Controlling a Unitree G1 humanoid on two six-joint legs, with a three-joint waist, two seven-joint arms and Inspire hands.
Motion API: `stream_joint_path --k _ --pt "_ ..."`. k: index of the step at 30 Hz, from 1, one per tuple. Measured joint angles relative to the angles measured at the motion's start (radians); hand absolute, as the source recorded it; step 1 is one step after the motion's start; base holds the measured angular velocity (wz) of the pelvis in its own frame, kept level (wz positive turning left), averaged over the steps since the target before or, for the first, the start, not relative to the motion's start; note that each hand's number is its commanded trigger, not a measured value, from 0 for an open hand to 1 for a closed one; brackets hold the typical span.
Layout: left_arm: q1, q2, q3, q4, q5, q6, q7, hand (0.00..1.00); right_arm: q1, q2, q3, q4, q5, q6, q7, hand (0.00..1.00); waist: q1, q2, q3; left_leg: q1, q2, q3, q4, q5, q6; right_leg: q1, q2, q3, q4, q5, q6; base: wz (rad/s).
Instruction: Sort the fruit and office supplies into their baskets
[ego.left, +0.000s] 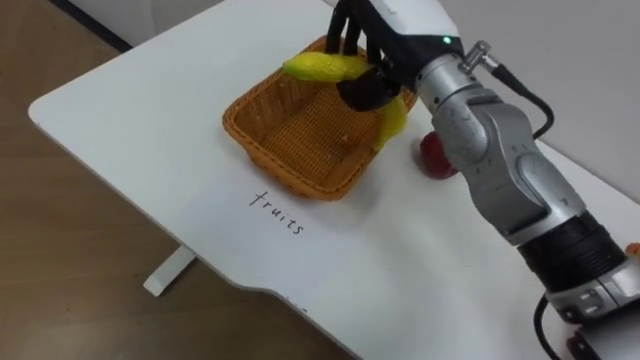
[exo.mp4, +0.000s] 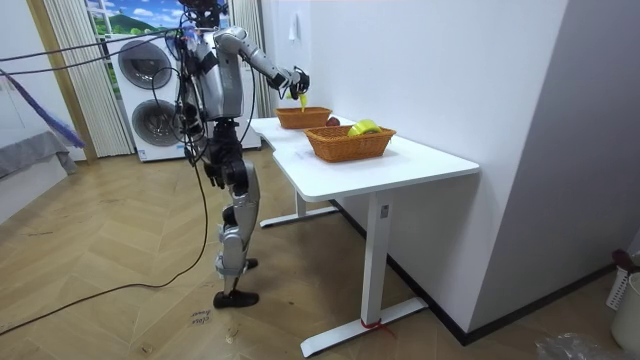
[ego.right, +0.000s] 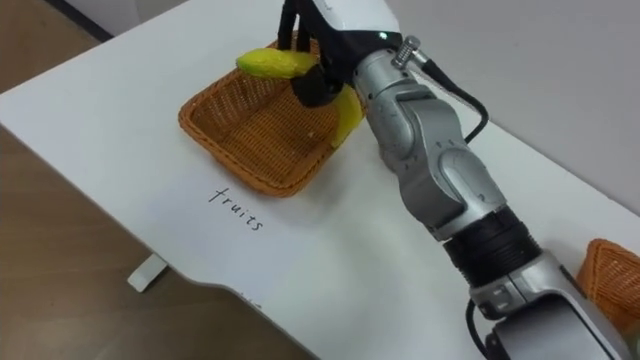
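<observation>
Fruit delivery is the step you are in. Your right hand (ego.left: 372, 62) has its dark fingers curled over the top of the banana (ego.left: 320, 67) and its thumb tucked beneath, so it is clamped on the fruit rather than resting open. The banana hangs in the air above the wicker basket (ego.left: 250, 135), over its far right part. One yellow end juts left across the weave and another yellow length droops below the thumb toward the rim. Whether that is one bent fruit or a joined pair I cannot tell. A grip from the side makes sense here: it keeps your wrist clear of the rim and should let the fruit fall straight down once the fingers part. The basket sits toward the far edge of the surface (ego.left: 150, 120), with a handwritten label (ego.left: 277, 213) between it and the near edge, which I take as marking it for fruit. A red apple (ego.left: 432, 158) lies on the surface just beside the basket's right side, partly hidden behind your forearm, so it looks like the next fruit to collect. In the room view you stand at the long front side of the surface with that arm stretched out over it. A second basket (exo.mp4: 350, 145) sits farther along, well apart from the first, holding yellow-green items I cannot identify. Before you release, I would bring the hand a little toward the basket's middle, since the drooping end could catch the right rim and tip out toward the apple.
</observation>
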Motion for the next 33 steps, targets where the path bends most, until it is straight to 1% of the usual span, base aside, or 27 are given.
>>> stream_joint_path --k 4,6,7,9,20,23,31,33 --pt "-0.009 0.01 -0.012 -0.001 0.0 0.0 -0.017 0.0 0.0 0.006 0.029 -0.002 -0.034 0.0 0.004 0.0 0.013 -0.001 -0.0007 -0.001 0.0 0.0 -0.002 0.0 0.0 0.0 0.0 0.0 0.0 0.0 0.0 0.0" --pt "-0.008 0.014 -0.012 0.0 0.001 0.002 -0.027 0.0 0.0 0.022 0.035 -0.002 -0.034 0.0 0.013 0.0 0.015 -0.003 -0.002 -0.001 -0.001 0.0 -0.003 0.0 0.0 0.0 0.0 0.0 0.0 0.0 0.0 0.0" --pt "-0.007 0.015 -0.012 0.0 0.001 0.003 -0.03 0.0 0.001 0.023 0.04 -0.002 -0.034 0.0 0.013 0.0 0.015 -0.003 -0.0021 0.0 -0.001 0.0 -0.002 0.0 0.0 0.0 0.0 0.0 0.0 0.0 0.0 0.0" --pt "-0.006 0.015 -0.012 0.0 0.001 0.005 -0.035 0.0 0.006 0.023 0.058 -0.001 -0.031 0.0 0.017 0.0 0.015 -0.004 -0.0024 0.0 -0.001 0.0 0.001 0.0 0.0 0.001 -0.001 -0.003 0.0 0.0 0.0 0.0" --pt "-0.011 0.015 -0.012 0.002 0.0 0.004 -0.033 0.0 0.007 0.021 0.058 0.0 -0.018 -0.015 0.026 0.0 0.013 -0.006 -0.0029 0.002 -0.001 0.001 0.001 0.0 0.0 0.001 -0.001 0.003 0.0 0.0 0.0 0.0" --pt "-0.012 0.015 -0.012 0.007 0.0 0.002 -0.033 0.0 0.007 0.021 0.058 0.0 -0.012 -0.028 0.026 0.0 0.007 -0.006 -0.0025 0.002 -0.001 0.002 0.002 0.0 0.0 0.002 -0.001 0.004 -0.001 0.0 0.0 0.0" --pt "-0.005 0.007 -0.011 0.008 0.001 0.003 -0.033 0.0 0.006 0.017 0.045 -0.001 -0.013 -0.031 0.026 0.0 -0.009 -0.005 -0.0023 0.0 -0.001 0.002 0.007 0.0 0.0 0.003 -0.001 0.007 -0.001 0.0 0.0 0.0" --pt "-0.005 0.007 -0.01 0.008 0.001 0.003 -0.03 0.0 0.006 0.011 0.034 -0.009 -0.009 -0.033 0.026 0.0 -0.015 -0.004 -0.0021 0.0 -0.001 0.004 0.008 0.0 0.0 0.003 -0.001 0.007 0.0 0.0 0.0 0.0"
